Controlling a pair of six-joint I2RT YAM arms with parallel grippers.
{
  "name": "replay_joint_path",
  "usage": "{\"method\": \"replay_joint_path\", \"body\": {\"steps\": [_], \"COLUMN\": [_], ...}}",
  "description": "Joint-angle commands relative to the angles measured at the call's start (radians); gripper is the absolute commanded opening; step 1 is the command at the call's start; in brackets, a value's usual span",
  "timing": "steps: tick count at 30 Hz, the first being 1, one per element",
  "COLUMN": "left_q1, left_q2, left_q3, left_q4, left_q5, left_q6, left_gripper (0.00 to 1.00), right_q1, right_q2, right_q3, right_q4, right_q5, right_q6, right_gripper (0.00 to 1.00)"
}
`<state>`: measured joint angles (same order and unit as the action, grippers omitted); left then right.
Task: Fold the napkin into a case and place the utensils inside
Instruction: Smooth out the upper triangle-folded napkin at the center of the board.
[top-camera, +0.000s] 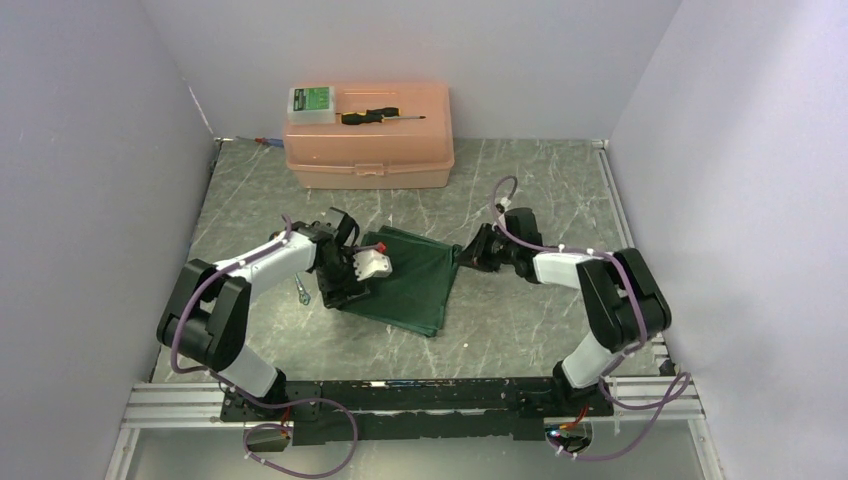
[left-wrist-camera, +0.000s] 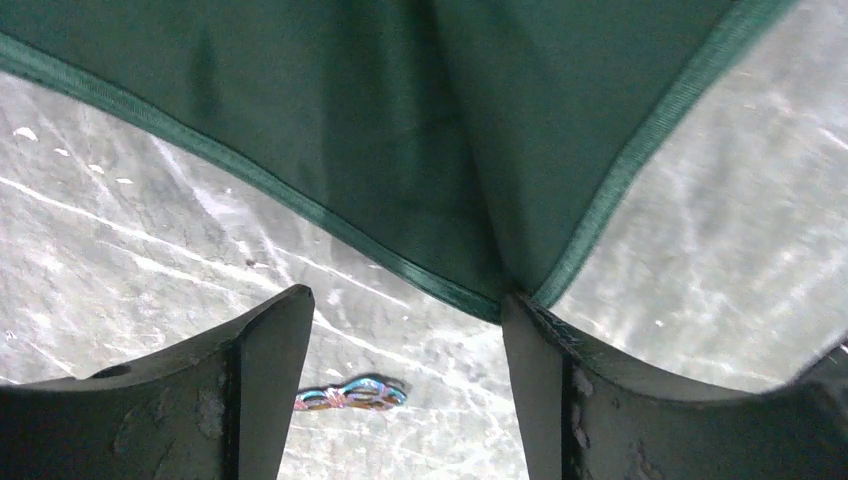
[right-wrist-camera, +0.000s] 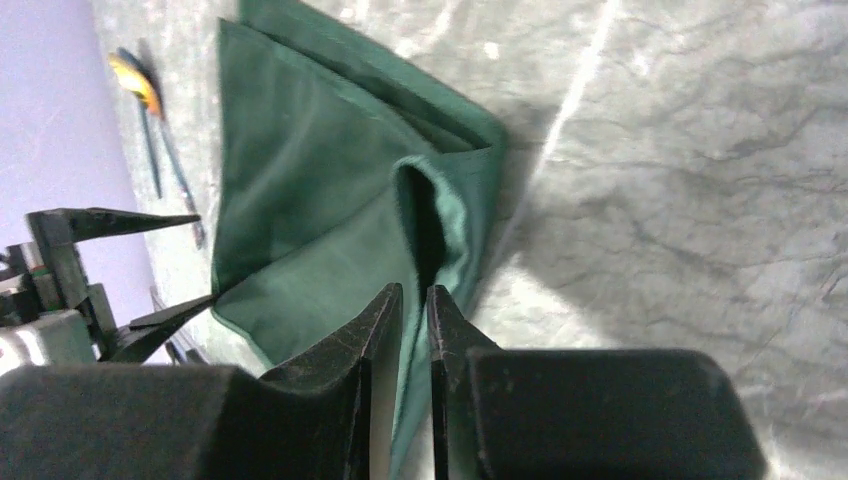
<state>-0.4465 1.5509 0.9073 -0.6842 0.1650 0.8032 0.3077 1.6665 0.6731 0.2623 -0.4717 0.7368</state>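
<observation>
While folded — napkin (top-camera: 405, 280); screwdriver (top-camera: 380, 117) atop box (top-camera: 370, 165).

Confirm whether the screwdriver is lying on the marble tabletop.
No, the screwdriver lies on the lid of the peach plastic box.

napkin (top-camera: 405, 280): dark green woven cloth — matt, soft, stitched hem
table (top-camera: 530, 320): grey marble-look top, smooth, faint sheen
utensil (left-wrist-camera: 350, 395): glossy metal, iridescent tint
left gripper fingers (left-wrist-camera: 230, 400): black, matt — scuffed
box (top-camera: 370, 150): peach plastic, smooth
</observation>
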Motion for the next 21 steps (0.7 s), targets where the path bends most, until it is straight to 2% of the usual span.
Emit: {"method": "replay_joint_path", "body": {"steps": [1, 8, 14, 17, 21], "left_q1": [0.001, 0.011, 0.02, 0.024, 0.043], "left_q2": [-0.024, 0.039, 0.063, 0.086, 0.126], "left_q3": [0.111, 0.243, 0.198, 0.188, 0.165], "left_q4": [-0.208, -0.242, -0.171, -0.151, -0.054], "left_q5": [0.117, 0.178, 0.144, 0.159, 0.101], "left_q6": [0.069, 0.02, 0.003, -0.027, -0.092], "left_gripper": [0.75, 0.74, 0.7, 0.65, 0.57], "right_q1": [-0.005, 0.024, 0.136, 0.137, 0.136], "right_q2": [-0.128, -0.044, -0.092, -0.105, -0.044], "right_q3": [0.075, 0.143, 0.11, 0.097, 0.178], "right_q4": [-0.072, -0.039, -0.129, -0.118, -0.122], "right_q5": [0.021, -0.021, 0.129, 0.163, 0.18], "right_q6": [-0.049, -0.004, -0.069, -0.078, -0.101], "right_gripper": [0.2, 0.19, 0.24, 0.24, 0.24]}}
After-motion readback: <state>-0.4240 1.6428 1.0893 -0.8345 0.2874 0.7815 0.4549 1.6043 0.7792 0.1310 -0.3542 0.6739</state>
